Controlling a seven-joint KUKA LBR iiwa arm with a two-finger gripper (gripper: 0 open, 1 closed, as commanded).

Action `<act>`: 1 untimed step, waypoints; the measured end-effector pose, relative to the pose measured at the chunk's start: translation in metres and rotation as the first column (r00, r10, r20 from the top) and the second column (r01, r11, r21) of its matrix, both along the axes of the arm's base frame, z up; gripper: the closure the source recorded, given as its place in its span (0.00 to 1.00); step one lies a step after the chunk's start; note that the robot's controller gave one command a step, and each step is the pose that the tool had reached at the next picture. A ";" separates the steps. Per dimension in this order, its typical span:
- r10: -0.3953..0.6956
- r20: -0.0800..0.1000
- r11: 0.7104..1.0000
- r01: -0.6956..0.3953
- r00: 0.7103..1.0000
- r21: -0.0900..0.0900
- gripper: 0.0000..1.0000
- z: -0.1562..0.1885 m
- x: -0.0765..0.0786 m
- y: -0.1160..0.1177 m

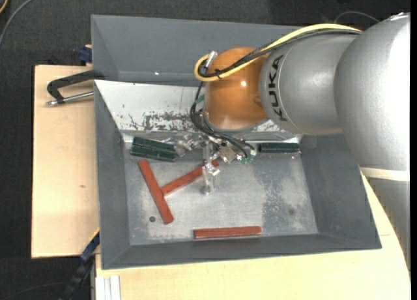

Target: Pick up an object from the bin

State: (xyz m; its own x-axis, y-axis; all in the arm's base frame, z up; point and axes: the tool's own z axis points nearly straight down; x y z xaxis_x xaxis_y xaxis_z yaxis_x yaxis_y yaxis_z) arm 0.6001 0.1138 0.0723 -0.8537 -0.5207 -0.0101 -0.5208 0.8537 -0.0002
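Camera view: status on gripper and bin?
Gripper low, centre of grey metal bin, over upper end of slanted red flat bar. That bar's lower end touches a longer red flat bar. Dark green rectangular block close on its left.

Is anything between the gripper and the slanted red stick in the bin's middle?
Nothing visible does. The gripper is right over the upper end of the slanted red stick; the other red stick meets only its lower end.

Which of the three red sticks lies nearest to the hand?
The middle stick, slanting up to the right: its upper end lies at the hand. The left stick and the front stick lie farther off.
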 end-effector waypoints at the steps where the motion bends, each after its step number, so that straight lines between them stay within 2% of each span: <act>1: -0.004 -0.003 1.000 0.004 1.000 -0.002 1.00 -0.001 0.000 -0.002</act>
